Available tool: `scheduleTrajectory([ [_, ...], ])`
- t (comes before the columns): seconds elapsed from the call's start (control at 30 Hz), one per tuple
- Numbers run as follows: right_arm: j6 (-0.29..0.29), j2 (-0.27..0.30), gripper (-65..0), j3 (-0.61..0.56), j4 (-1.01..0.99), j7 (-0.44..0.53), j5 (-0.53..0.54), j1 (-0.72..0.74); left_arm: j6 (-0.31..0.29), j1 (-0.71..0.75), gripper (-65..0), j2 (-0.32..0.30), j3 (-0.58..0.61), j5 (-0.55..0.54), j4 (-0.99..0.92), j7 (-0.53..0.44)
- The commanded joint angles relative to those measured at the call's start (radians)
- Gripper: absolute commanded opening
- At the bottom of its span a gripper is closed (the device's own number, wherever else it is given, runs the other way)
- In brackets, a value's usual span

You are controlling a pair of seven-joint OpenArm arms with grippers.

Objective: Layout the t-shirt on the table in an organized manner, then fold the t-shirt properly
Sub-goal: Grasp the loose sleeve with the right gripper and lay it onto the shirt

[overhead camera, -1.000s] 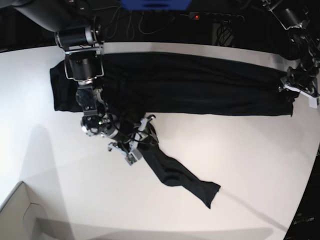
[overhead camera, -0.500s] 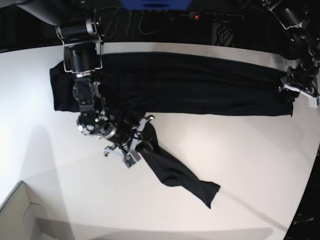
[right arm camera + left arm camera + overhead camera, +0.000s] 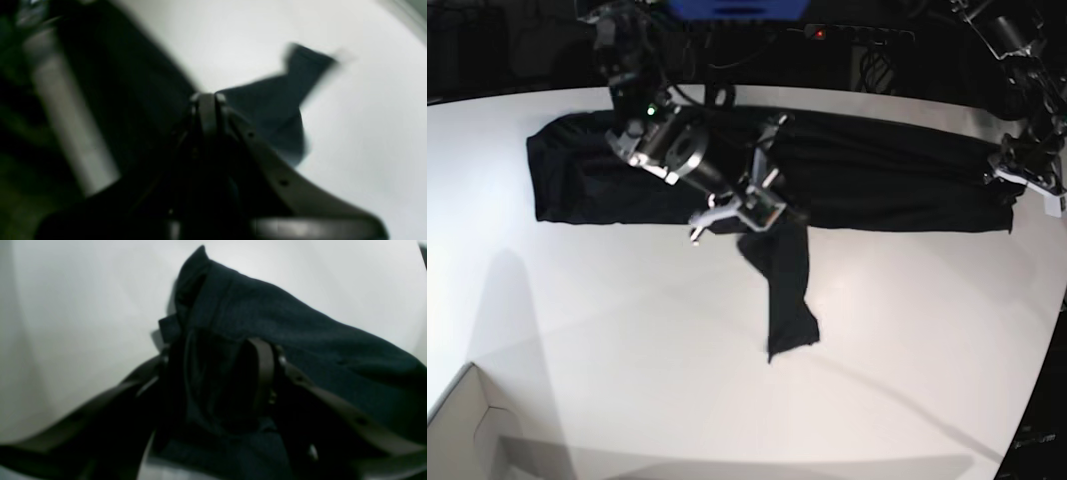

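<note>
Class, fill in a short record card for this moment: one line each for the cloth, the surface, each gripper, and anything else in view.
cloth: black t-shirt, a long band across the far side of the table, one sleeve trailing toward the near side
surface: white table
right gripper: shut on the t-shirt, lifting the sleeve
left gripper: part open above the t-shirt's end at the table edge
other: cardboard box corner, near side

Dark backdrop behind far edge; blue panel (image 3: 737, 8) top centre, cables (image 3: 727, 45) beneath, possibly power strip (image 3: 857, 33) right of panel.
</note>
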Motion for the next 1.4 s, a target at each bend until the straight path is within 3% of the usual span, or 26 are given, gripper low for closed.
scheduleTrajectory([
  [0.0, -0.001, -0.010, -65.0, -0.030, 0.033, 0.032, 0.024, -0.012, 0.010, 0.003, -36.3, -0.009, 0.002, 0.027, 0.003, 0.043],
  [0.23, -0.001, -0.004, -65.0, -0.112, 0.035, 0.034, 0.023, -0.089, 0.010, 0.002, -36.2, -0.011, 0.002, 0.027, 0.003, 0.043],
  [0.47, -0.001, 0.002, -65.0, -0.104, -0.020, 0.028, 0.023, -0.098, 0.010, 0.000, -36.1, -0.011, 0.002, 0.025, 0.003, 0.043],
  [0.6, -0.001, 0.033, -64.3, -0.112, -0.063, 0.025, 0.023, -0.095, 0.010, -0.008, -36.1, -0.007, 0.001, 0.025, 0.004, 0.043],
  [0.87, -0.001, 0.061, -39.5, -0.099, -0.042, 0.031, 0.024, -0.122, 0.010, -0.012, -36.1, -0.003, -0.005, 0.025, 0.116, 0.043],
  [1.0, -0.001, 0.061, -34.8, -0.030, 0.042, 0.031, 0.024, -0.150, 0.010, -0.012, -36.1, 0.019, -0.007, 0.023, 0.204, 0.043],
  [1.23, -0.001, 0.062, -34.3, 0.167, 0.099, 0.026, 0.029, -0.170, 0.019, -0.017, -35.5, 0.062, 0.001, -0.044, 0.437, 0.043],
  [1.37, -0.001, 0.062, -34.3, 0.289, 0.101, 0.032, 0.029, -0.188, 0.024, -0.063, -25.4, 0.101, 0.108, -0.049, 0.537, 0.043],
])
